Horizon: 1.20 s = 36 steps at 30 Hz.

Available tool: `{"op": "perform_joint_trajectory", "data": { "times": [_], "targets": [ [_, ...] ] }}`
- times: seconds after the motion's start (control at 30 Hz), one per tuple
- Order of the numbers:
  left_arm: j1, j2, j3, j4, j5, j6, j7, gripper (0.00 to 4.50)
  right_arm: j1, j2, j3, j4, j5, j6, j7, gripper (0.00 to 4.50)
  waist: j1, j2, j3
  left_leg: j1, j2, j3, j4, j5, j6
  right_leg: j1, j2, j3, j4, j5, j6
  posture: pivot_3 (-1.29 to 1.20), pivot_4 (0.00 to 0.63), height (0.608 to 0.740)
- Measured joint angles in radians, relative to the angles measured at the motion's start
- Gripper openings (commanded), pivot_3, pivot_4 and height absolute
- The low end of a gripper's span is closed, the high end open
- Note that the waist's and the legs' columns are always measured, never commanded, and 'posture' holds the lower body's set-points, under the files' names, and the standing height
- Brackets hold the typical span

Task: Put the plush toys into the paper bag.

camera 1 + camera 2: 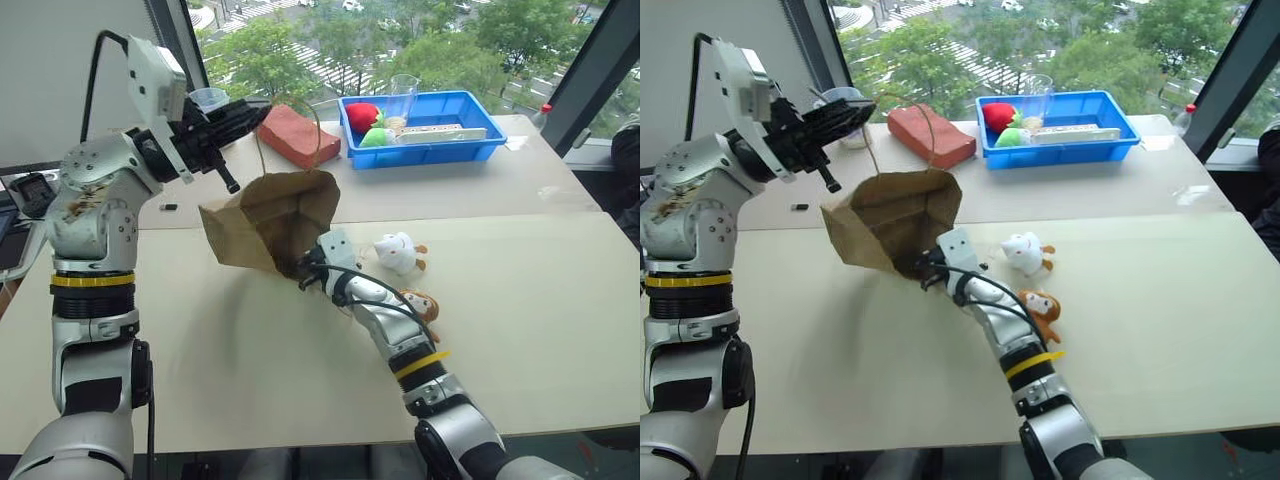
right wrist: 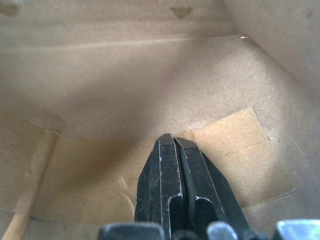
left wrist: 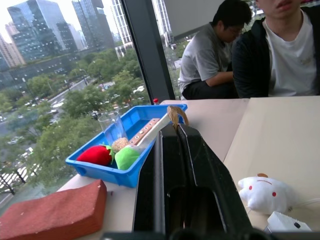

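We observe the left end effector raised, its fingers clamped on a loop handle of the paper bag, which hangs tilted above the table. The right end effector, fingers pressed together and empty, reaches inside the bag's mouth. The white plush toy and monkey plush toy lie right of the bag.

The right gripper is hidden inside the paper bag; the arm partly covers the monkey toy.
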Motion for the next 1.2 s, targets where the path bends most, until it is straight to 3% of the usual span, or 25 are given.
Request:
{"op": "perform_joint_trajectory", "data": {
  "times": [0.3,0.67,1.0,1.13,1.2],
  "targets": [
    [0.083,0.022,0.022,-0.086,0.001,0.021,0.08,0.0,-0.017,-0.006,-0.012,0.025,-0.003,-0.004,0.0,0.05,0.001,0.0,0.0,0.0,0.0,0.0,0.0,0.0,0.0,0.0,0.0,0.0,0.0,0.0,0.0,0.0,0.15,0.74],
    [0.016,-0.013,0.047,-0.032,0.051,-0.132,0.197,0.0,0.004,-0.01,-0.011,-0.009,-0.018,0.006,0.001,0.05,0.006,0.0,0.0,0.0,-0.001,0.0,-0.001,0.0,-0.001,0.0,0.0,0.0,0.0,0.0,0.0,0.0,0.15,0.74],
    [0.168,0.0,-0.015,-0.089,0.042,-0.091,0.123,0.0,0.012,-0.019,-0.018,-0.021,-0.015,0.003,0.015,0.05,0.01,0.0,-0.001,0.0,-0.001,0.0,-0.001,0.0,-0.001,0.001,0.0,0.0,0.0,0.0,0.0,0.0,0.15,0.74],
    [0.191,0.018,-0.041,-0.107,0.042,-0.08,0.074,0.0,0.049,-0.043,-0.026,-0.089,0.027,-0.002,0.103,0.05,0.014,0.0,0.0,-0.001,-0.001,0.0,-0.002,-0.001,0.0,0.0,0.001,0.0,-0.001,0.0,0.0,0.0,0.15,0.74],
    [0.206,0.018,-0.051,-0.103,0.043,-0.082,0.058,0.0,0.073,-0.079,-0.019,-0.173,0.062,0.011,0.176,0.61,0.013,0.0,0.0,-0.002,0.0,0.0,-0.002,-0.001,0.0,-0.001,0.001,0.0,-0.001,0.0,0.0,0.0,0.15,0.74]
  ]
}}
